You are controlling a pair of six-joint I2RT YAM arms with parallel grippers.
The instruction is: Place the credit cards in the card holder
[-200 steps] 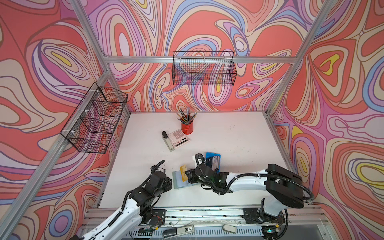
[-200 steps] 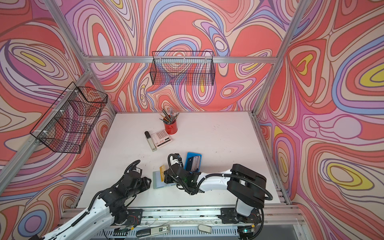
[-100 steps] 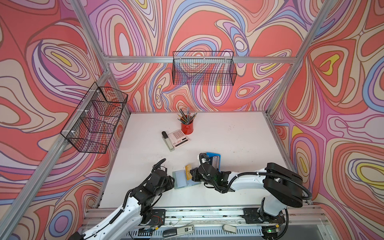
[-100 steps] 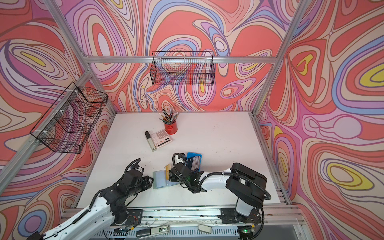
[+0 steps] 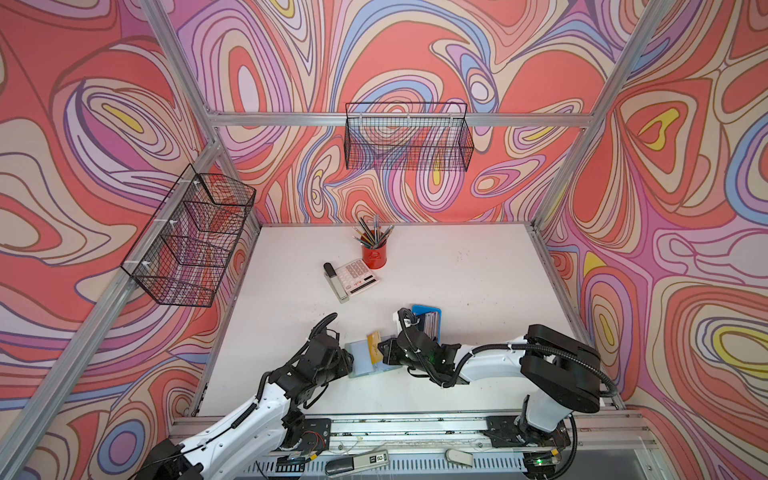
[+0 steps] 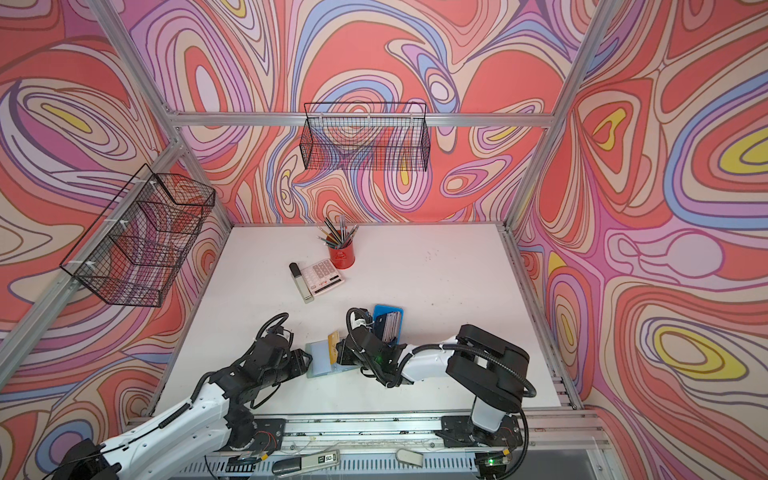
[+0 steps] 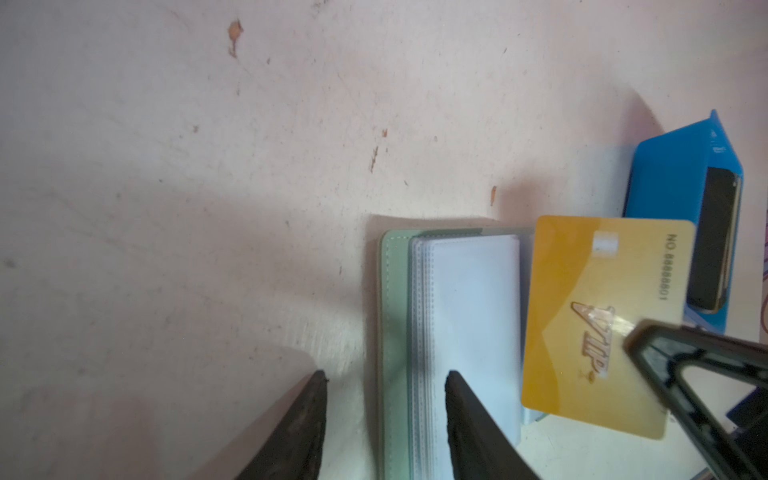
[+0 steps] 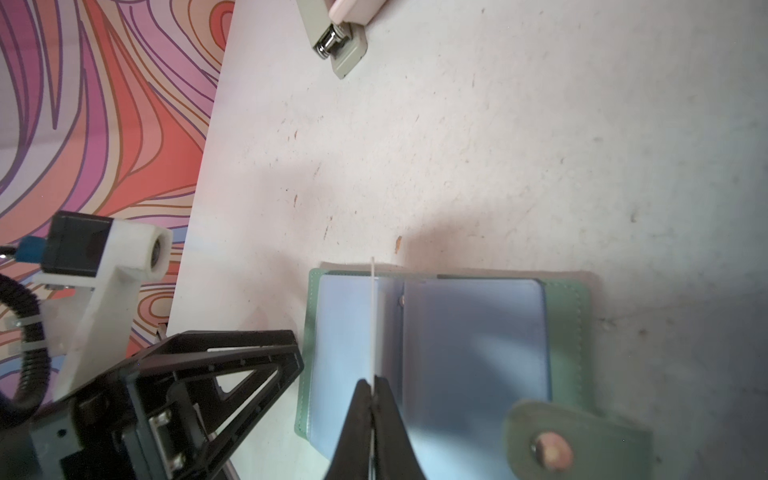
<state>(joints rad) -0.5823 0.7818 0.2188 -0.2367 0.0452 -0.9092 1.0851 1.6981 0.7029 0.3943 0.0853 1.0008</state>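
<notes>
Right wrist view shows you the right gripper point(image 8: 372, 384) clenched on a gold card point(image 8: 372, 316), which is seen edge-on over the clear sleeves of the open card holder point(image 8: 478, 353). Your left gripper point(image 7: 384, 376) is released: one finger is over the table point(image 7: 208, 208), one over the sleeves, with the holder's green edge between them. The holder lies flat near the table's front, and the other credit cards point(image 5: 430, 323) stand in the blue tray point(image 5: 424, 308) just behind it.
</notes>
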